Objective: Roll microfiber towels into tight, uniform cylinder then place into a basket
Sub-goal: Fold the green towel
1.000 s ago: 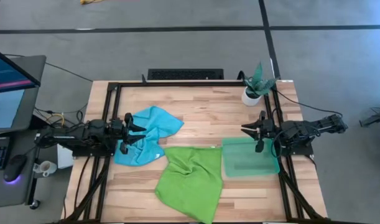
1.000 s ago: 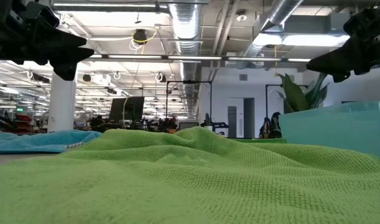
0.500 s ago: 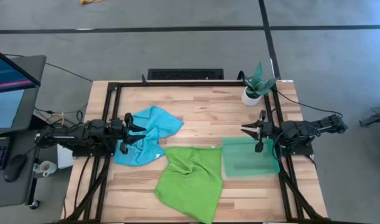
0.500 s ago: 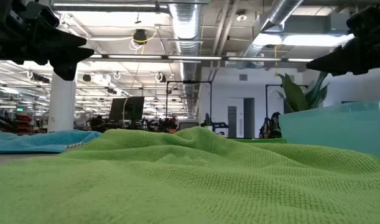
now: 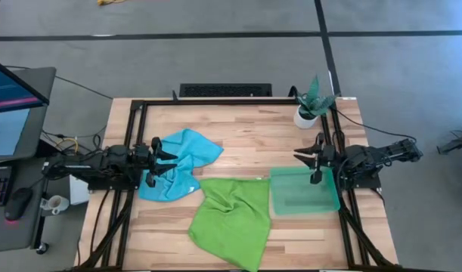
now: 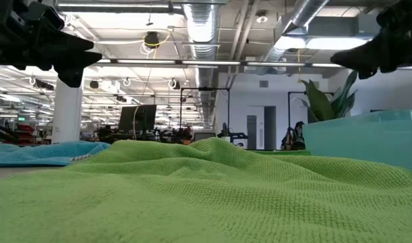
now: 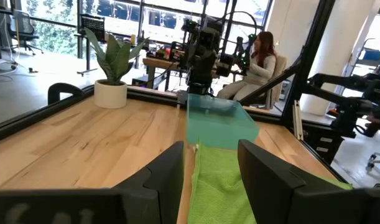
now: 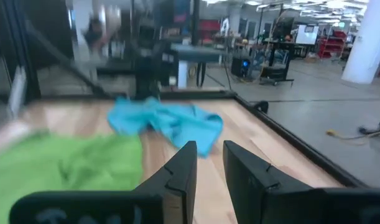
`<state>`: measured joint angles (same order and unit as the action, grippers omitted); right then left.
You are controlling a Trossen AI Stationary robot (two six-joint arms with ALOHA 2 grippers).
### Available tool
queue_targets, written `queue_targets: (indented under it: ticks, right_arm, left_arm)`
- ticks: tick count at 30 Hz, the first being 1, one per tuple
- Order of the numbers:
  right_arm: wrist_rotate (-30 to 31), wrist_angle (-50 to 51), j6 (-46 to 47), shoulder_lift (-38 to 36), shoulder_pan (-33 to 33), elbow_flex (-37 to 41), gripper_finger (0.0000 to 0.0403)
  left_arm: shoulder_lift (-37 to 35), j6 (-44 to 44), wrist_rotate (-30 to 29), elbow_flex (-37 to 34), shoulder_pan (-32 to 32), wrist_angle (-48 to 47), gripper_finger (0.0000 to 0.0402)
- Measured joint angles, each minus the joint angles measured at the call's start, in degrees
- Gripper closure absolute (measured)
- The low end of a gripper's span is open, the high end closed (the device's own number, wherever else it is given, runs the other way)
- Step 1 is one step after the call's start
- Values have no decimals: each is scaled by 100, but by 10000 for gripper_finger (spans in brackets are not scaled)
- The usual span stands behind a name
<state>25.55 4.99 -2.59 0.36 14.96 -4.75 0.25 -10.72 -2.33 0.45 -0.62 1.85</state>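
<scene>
The turquoise towel (image 5: 194,151) lies crumpled flat on the table's left part. My left gripper (image 5: 170,160) hovers level above its left side, open, with nothing between its fingers (image 7: 171,177). The lime green towel (image 5: 231,215) lies rumpled on the near middle, its right edge beside the basket (image 5: 302,198). The translucent green basket stands on the table at the right. My right gripper (image 5: 300,159) hangs level over the basket's far edge, its fingers (image 8: 185,168) apart with nothing between them.
A small white pot with a plant (image 5: 308,112) stands at the far right corner. A black frame rail (image 5: 215,103) runs around the table. Bare wood (image 5: 253,140) lies between the towels and the far rail. A person (image 7: 262,62) sits beyond the table.
My right gripper has tipped its fingers slightly upward while staying where it was. Towels and basket have not moved.
</scene>
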Motion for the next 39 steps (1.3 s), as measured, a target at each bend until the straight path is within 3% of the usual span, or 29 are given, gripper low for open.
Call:
queue_targets:
  ticks: [7, 15, 18, 23, 31, 39]
  right_arm:
    - [2, -837, 810, 0, 0, 0, 301]
    - [-14, -2590, 826, -2, -57, -4, 301]
    - [-373, -3387, 823, 0, -36, -18, 301]
    - [-1231, -3568, 730, 145, -33, -416, 301]
    - [-1242, -3347, 827, 1883, 36, -1275, 301]
    - [-1017, -2296, 861, 3746, 825, -2484, 301]
  left_arm:
    - [2, 0, 0, 1, 0, 0, 260]
    - [1, 0, 0, 1, 2, 4, 260]
    - [1, 0, 0, 2, 2, 4, 260]
    - [0, 0, 1, 0, 2, 7, 260]
    - [2, 0, 0, 0, 0, 9, 260]
    - [0, 0, 0, 1, 1, 7, 260]
